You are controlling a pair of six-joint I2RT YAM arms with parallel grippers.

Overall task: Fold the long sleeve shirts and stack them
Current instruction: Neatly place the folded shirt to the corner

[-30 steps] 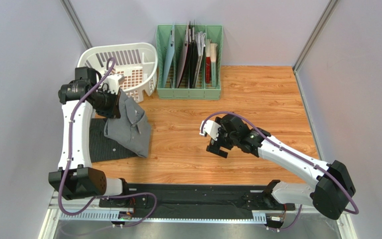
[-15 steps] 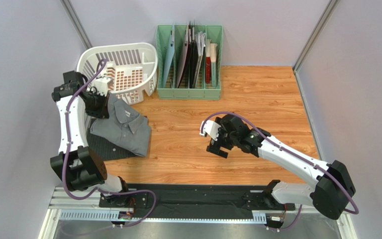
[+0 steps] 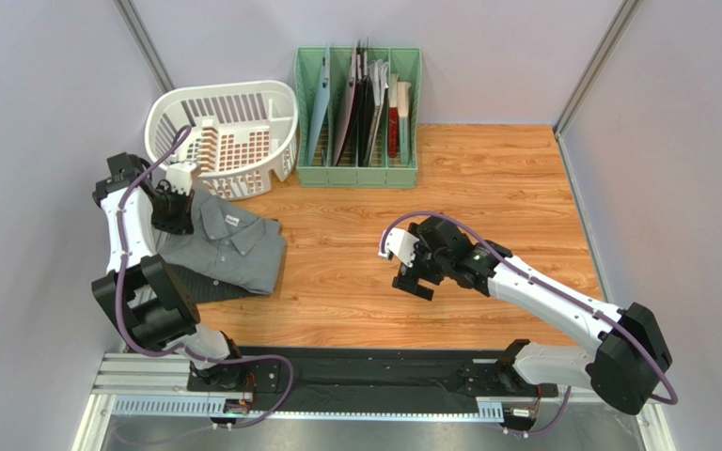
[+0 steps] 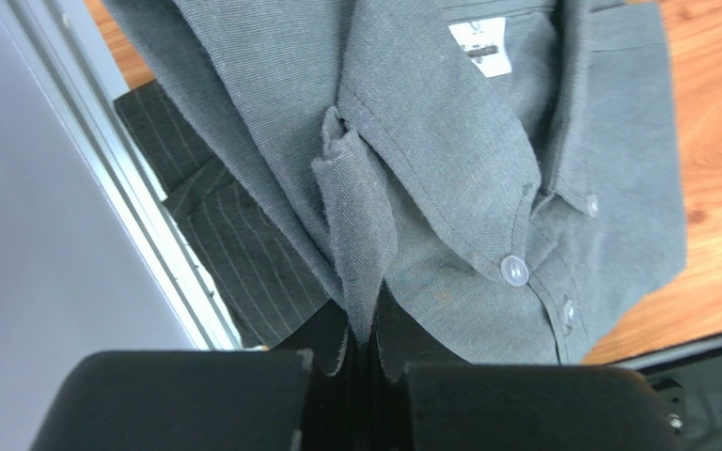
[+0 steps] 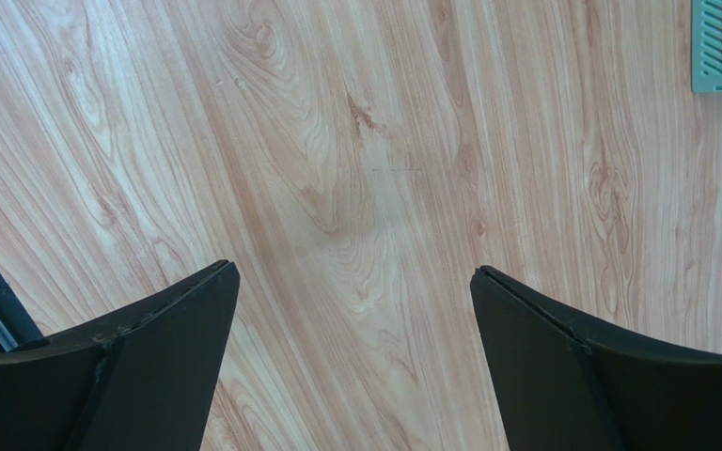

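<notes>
Fingers (image 4: 196, 399) on my left gripper (image 4: 360, 349) are pressed together on a narrow fold of the plain medium-grey collared button-up shirt (image 4: 449, 188). On the left wrist view that pinched strip of cloth runs straight out from between the two black pads and meets the collar edge. Just past the pinch I can see the placket with its pale round buttons (image 4: 513, 271), and farther on the white neck label (image 4: 479, 45). Under the grey shirt's left side lies the dark charcoal pinstriped shirt (image 4: 243, 254), flat along the wall-side edge of the table.

From overhead, the grey shirt (image 3: 233, 246) sits folded on top of the pinstriped one (image 3: 207, 282) at the left of the light wooden tabletop (image 3: 487, 188). The left gripper (image 3: 175, 202) is at the shirt's far-left corner, by the collar.

My right gripper (image 5: 353, 272) hangs with its fingers spread wide, only bare wood showing between them. Overhead, the right gripper (image 3: 412, 280) is near the table's middle, well apart from both shirts.

Farther back, the white slatted plastic laundry basket (image 3: 233, 122) stands just behind the grey shirt. The mint-green plastic file rack (image 3: 358, 176), holding upright folders, stands beside it against the back wall.
</notes>
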